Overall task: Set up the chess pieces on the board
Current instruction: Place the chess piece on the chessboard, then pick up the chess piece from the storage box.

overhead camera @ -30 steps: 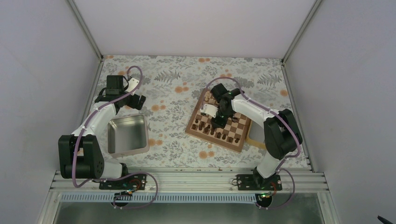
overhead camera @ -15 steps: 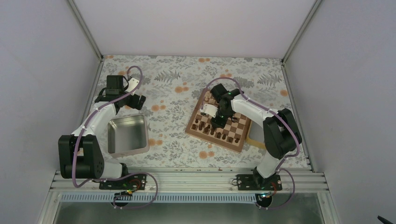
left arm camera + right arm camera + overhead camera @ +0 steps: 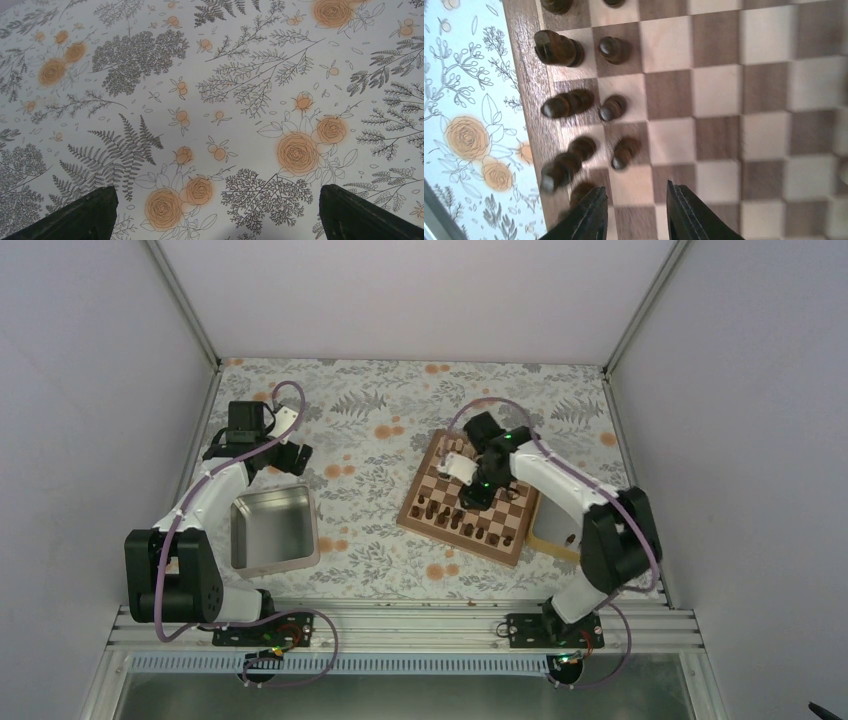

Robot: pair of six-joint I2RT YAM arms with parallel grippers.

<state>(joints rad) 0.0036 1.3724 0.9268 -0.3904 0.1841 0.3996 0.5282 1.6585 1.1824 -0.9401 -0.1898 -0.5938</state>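
The board (image 3: pixel 512 502) lies right of the table's middle. Dark chess pieces (image 3: pixel 455 521) stand in two rows along its near-left side. My right gripper (image 3: pixel 476 492) hangs over the board just behind those rows. In the right wrist view it (image 3: pixel 636 192) is open with only bare squares between its fingers (image 3: pixel 589 215), and the dark pieces (image 3: pixel 613 107) stand upright beyond them by the board's edge (image 3: pixel 526 75). My left gripper (image 3: pixel 292 455) hovers over the bare floral cloth at the far left, open (image 3: pixel 216 189) and empty.
A grey metal tin (image 3: pixel 305 535) with nothing in it sits near my left arm. A light wooden tray (image 3: pixel 552 538) stands beside the board's right side. White walls enclose the table on three sides.
My right gripper has opened and drawn back from the dark rows towards the board's middle, its elbow swinging right. The left arm has not moved.
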